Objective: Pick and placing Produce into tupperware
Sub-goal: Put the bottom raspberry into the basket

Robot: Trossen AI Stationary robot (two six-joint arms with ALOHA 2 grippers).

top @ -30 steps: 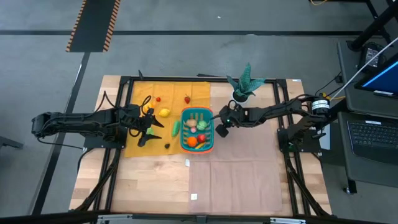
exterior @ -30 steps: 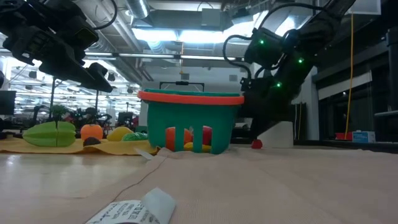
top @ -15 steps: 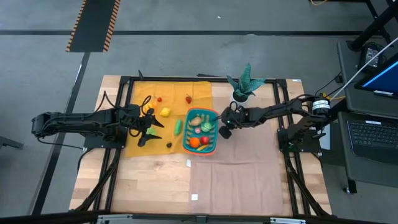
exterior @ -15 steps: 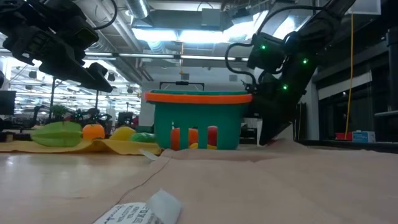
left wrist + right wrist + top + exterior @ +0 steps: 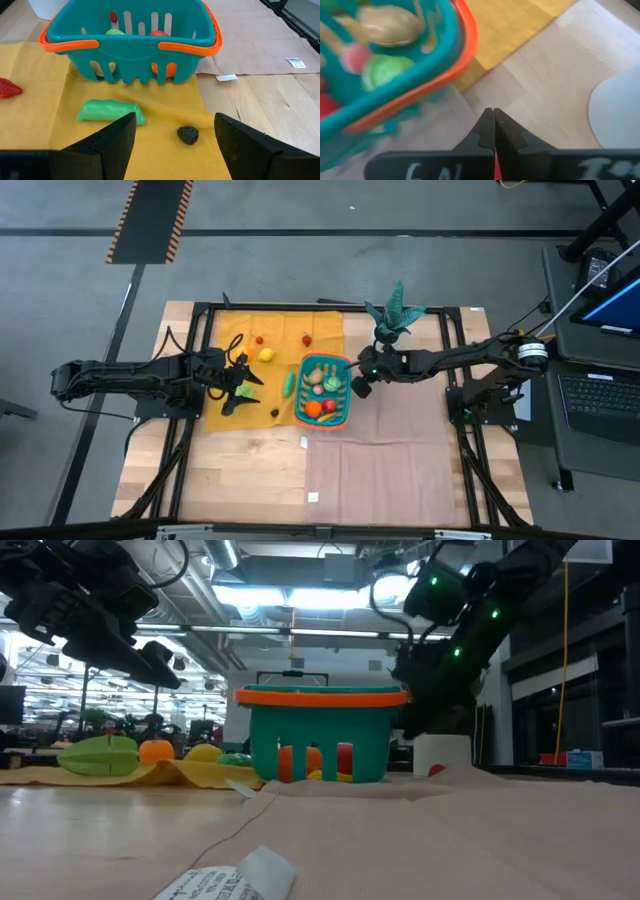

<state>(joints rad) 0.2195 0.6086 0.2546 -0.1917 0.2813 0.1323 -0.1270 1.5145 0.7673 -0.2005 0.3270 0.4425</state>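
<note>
The teal tupperware [image 5: 320,358] with an orange rim stands mid-table, its left part on the yellow cloth [image 5: 225,350]. It holds orange, red, green and tan produce. On the cloth lie a green pod [image 5: 110,111], a dark berry [image 5: 188,135], a lemon [image 5: 266,355], a strawberry [image 5: 306,339] and a small red piece [image 5: 259,339]. My left gripper [image 5: 175,145] hangs open above the cloth, left of the tupperware [image 5: 130,50]. My right gripper [image 5: 493,117] is shut, raised just off the right side of the tupperware [image 5: 445,65], touching nothing.
A green plant in a white pot [image 5: 388,330] stands behind my right gripper [image 5: 358,387], with a small red piece [image 5: 436,770] beside the pot. A tan cloth [image 5: 400,450] covers the table's near right. Paper labels [image 5: 312,496] lie near the front edge.
My right gripper has risen beside the tupperware, staying shut. The tupperware has slid a little toward the table's right edge, and the yellow cloth with the produce on it has shifted the same way.
</note>
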